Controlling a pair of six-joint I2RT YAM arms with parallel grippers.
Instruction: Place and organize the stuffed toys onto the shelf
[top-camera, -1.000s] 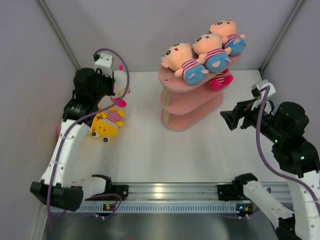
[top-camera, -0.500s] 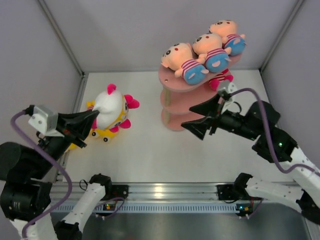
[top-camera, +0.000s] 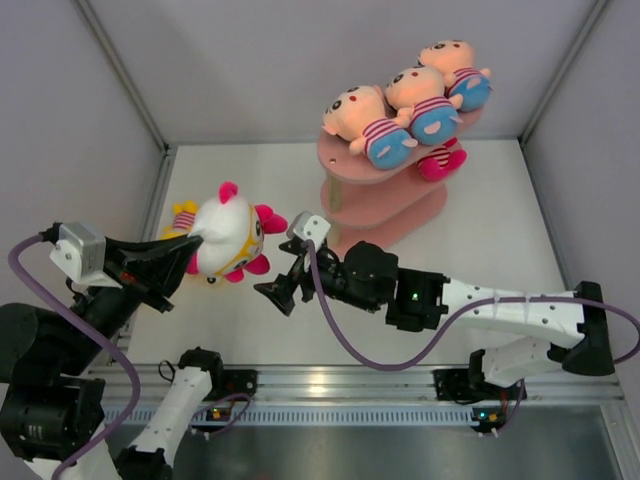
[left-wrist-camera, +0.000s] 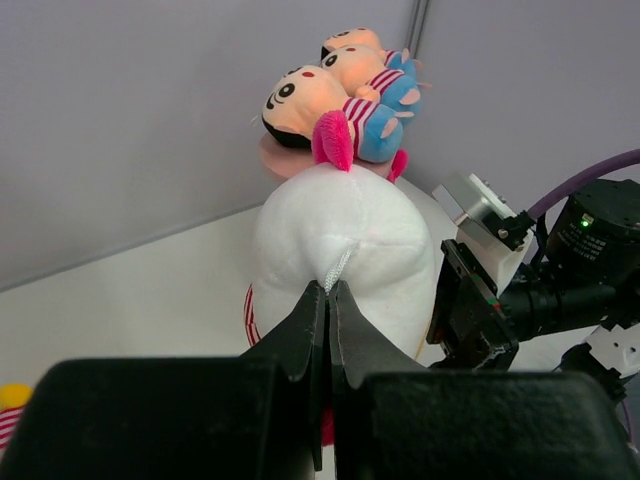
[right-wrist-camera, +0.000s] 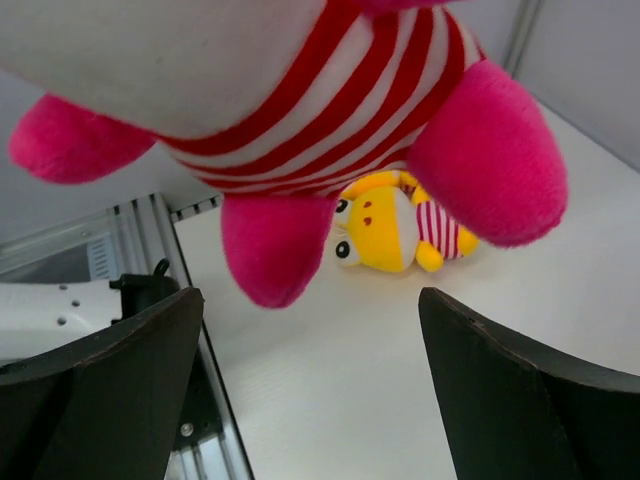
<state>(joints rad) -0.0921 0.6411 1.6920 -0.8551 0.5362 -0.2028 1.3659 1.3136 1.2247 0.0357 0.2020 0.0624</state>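
Note:
My left gripper (top-camera: 192, 251) is shut on the hanging loop at the top of a white-faced toy with magenta limbs (top-camera: 230, 234) and holds it above the table; its closed fingertips (left-wrist-camera: 328, 292) pinch the white string on the toy's head (left-wrist-camera: 345, 235). My right gripper (top-camera: 274, 296) is open and empty just right of and below that toy, whose striped belly and pink legs (right-wrist-camera: 260, 90) hang above the open fingers (right-wrist-camera: 120, 370). A yellow toy (right-wrist-camera: 385, 232) lies on the table beneath. The pink shelf (top-camera: 345, 168) holds three peach-faced toys (top-camera: 368, 122) on its top tier.
Another magenta-limbed toy (top-camera: 440, 162) lies on the shelf's middle tier. Grey walls close in the table on the left, back and right. The rail with the arm bases (top-camera: 330, 385) runs along the near edge.
My left arm swung from the back left to the near left and lifted the white-faced toy by its loop. My right arm swept left across the table to a spot under the toy.

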